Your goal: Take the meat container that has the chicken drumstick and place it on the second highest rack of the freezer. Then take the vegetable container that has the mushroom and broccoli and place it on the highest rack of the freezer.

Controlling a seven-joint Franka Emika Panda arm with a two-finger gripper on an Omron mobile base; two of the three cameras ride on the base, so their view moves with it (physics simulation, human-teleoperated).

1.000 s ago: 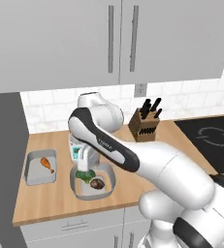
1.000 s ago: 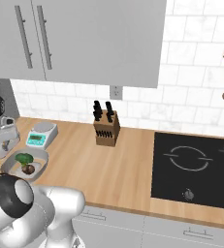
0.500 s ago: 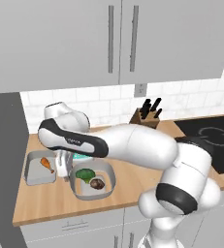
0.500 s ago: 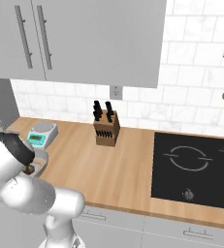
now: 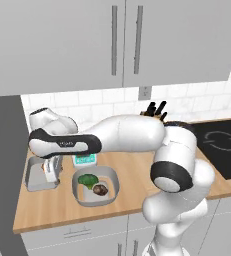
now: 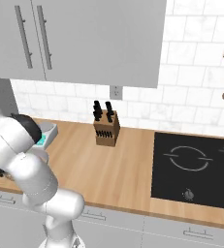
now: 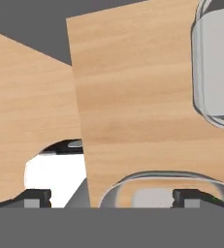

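The shallow rectangular grey meat tray [image 5: 38, 175] with rounded corners is sitting on the light wooden countertop [image 5: 132, 187] at its left end. The white arm's two-finger gripper [image 5: 50, 170] is hanging in front of the tray, off to its side, and hiding most of the inside, so I cannot tell from here whether the drumstick is in it. A small strip of orange is showing at the gripper [image 5: 49, 170], too small to call.

In the hand view the dark fingertips [image 7: 36, 197] are standing spread wide, nothing between them. A grey rounded rim [image 7: 152, 181] is sitting between the tips at the bottom of that view; a second grey rounded container edge [image 7: 208, 63] is lying up at the right, well apart from the tips.

Just beside the gripper, on the side toward the arm's base, the deeper rounded-square grey tub [image 5: 96, 183] with the thick rim and white floor is resting on the counter. It is holding the small dark-green bumpy broccoli floret [image 5: 88, 179] and the small dark-brown mushroom [image 5: 100, 189], the two touching or nearly so.

Behind the tub, near the gripper, a small white scale with a teal display [image 5: 85, 159] is standing against the tiled wall side. The tall grey freezer column [image 5: 2, 165] is rising just past the gripper, at the counter's left end.
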